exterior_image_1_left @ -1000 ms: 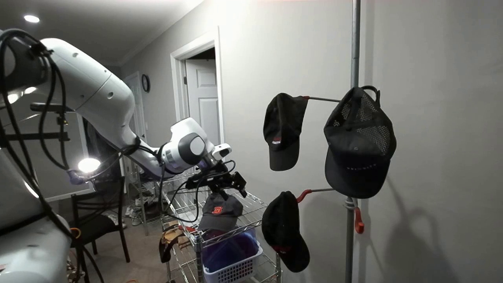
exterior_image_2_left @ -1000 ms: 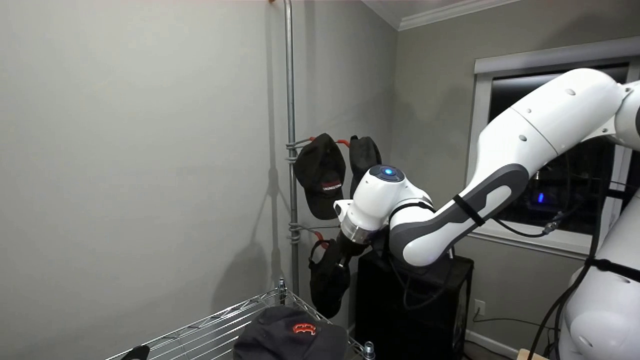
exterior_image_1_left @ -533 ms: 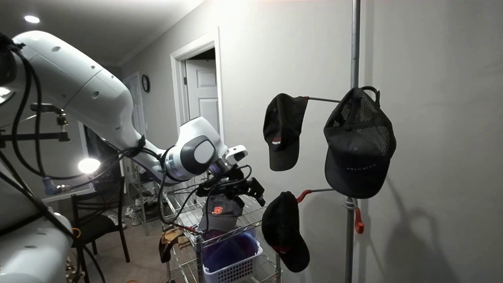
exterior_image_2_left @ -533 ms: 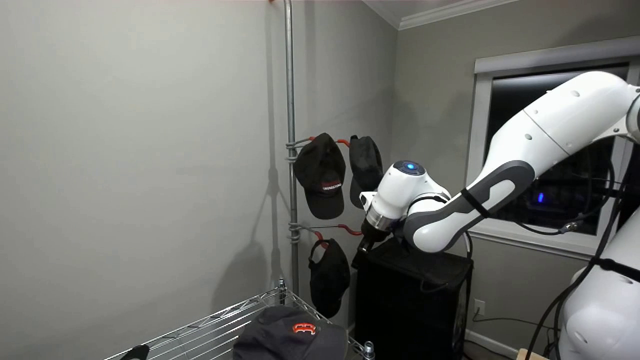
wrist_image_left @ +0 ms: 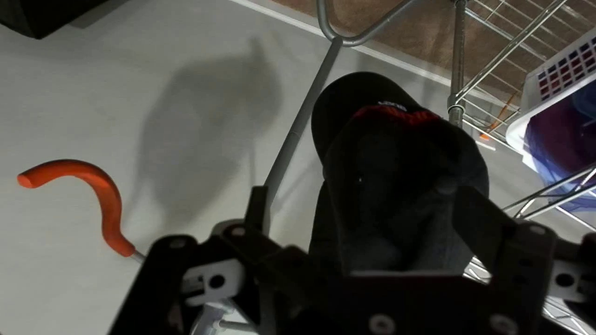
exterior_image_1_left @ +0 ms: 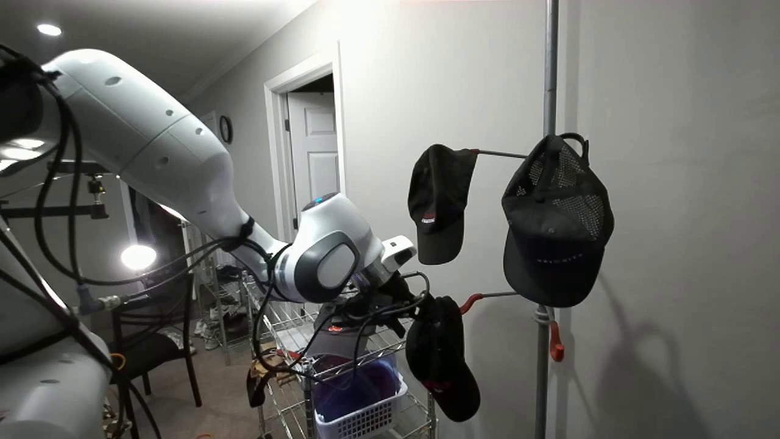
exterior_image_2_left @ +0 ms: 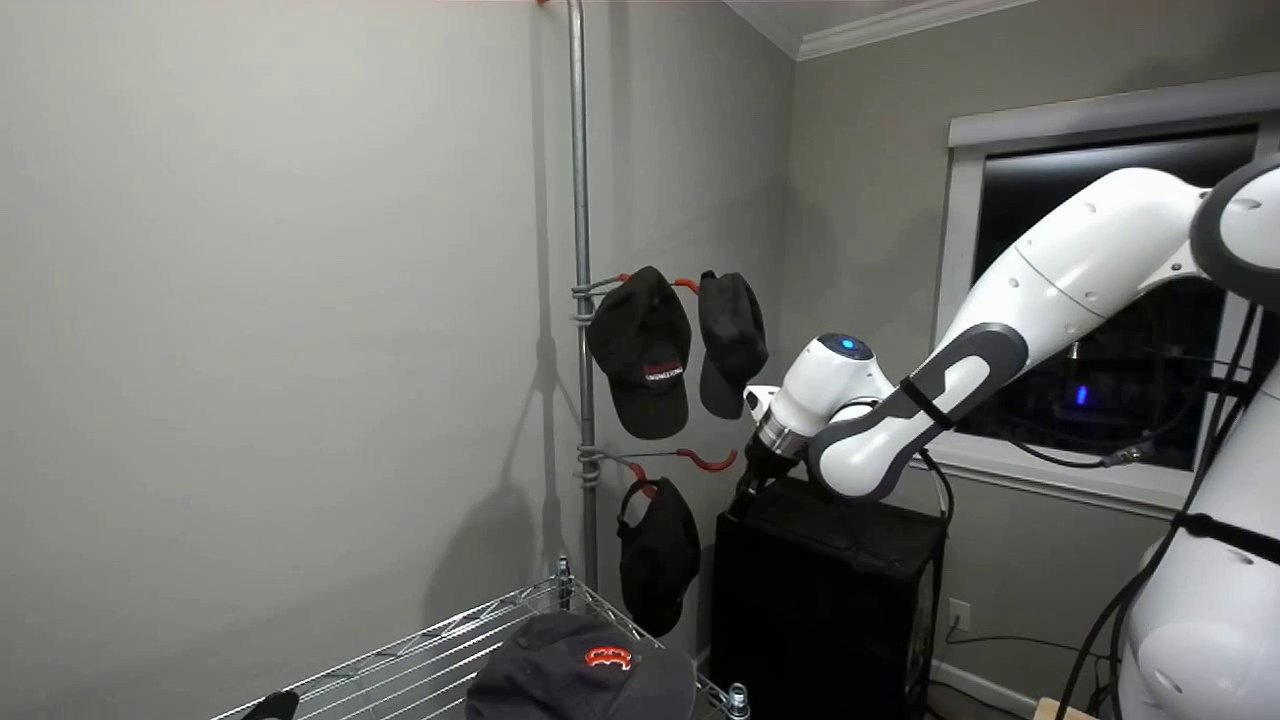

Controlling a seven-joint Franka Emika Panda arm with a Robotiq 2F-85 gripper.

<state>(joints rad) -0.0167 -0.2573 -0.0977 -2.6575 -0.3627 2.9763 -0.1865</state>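
Jaws spread wide, the gripper [wrist_image_left: 361, 196] is hovering near the black baseball cap [wrist_image_left: 400, 186], any drift risking knocking it off its red hook [exterior_image_1_left: 471, 302].

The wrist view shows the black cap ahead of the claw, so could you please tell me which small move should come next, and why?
Probably ease the open claw sideways toward the finger that overlaps the black cap in the wrist view. There the cap sits nearer that finger, with wall showing beside the opposite one, so centring before any grasp seems safer.
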